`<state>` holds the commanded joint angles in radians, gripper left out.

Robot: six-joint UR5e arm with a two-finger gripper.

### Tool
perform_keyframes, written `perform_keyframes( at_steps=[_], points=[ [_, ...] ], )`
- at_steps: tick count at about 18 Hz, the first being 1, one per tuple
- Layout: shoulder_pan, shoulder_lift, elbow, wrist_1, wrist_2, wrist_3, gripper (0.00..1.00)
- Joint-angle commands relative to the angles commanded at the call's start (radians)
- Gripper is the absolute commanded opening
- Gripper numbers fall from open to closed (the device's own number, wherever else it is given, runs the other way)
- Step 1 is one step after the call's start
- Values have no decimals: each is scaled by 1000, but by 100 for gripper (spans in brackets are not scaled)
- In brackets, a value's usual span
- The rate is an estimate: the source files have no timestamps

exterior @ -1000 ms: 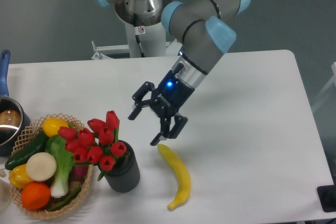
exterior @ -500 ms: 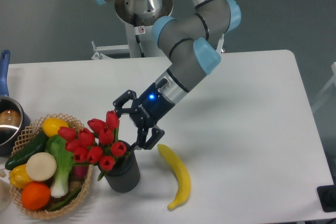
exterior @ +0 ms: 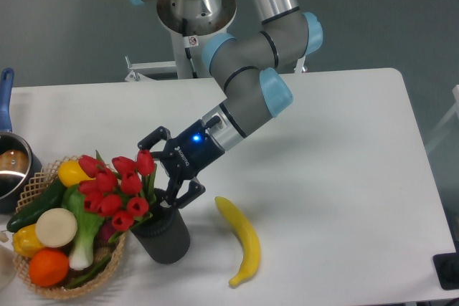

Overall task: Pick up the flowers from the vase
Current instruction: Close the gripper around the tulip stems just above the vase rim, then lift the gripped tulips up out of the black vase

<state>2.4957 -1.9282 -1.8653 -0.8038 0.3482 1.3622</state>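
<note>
The red tulips (exterior: 115,188) with green stems stand in the dark grey vase (exterior: 163,239) at the front left of the white table. The bunch leans left, over the basket's edge. My gripper (exterior: 158,175) is open and reaches in from the right at the level of the stems, just above the vase's mouth. One finger (exterior: 148,141) is behind the bunch and the other (exterior: 179,197) is in front of it. The fingers look close to or touching the stems, and I cannot tell which.
A yellow banana (exterior: 242,238) lies right of the vase. A wicker basket (exterior: 45,173) with vegetables and fruit stands left of the vase and touches the flowers. A pot (exterior: 10,166) with a blue handle sits at the left edge.
My gripper has moved left and slightly down, from above the banana to the flowers. It stays open. The bunch has tipped left toward the basket.
</note>
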Motion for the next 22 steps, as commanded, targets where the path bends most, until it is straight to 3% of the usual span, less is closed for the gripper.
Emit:
perform_keyframes(
  at_steps=[1,8,22],
  points=[
    [3,0,0,2,-2,0,0],
    [43,9,14,0,-52,-15,0],
    [43,71,112,0,-57,-294,0]
  ],
)
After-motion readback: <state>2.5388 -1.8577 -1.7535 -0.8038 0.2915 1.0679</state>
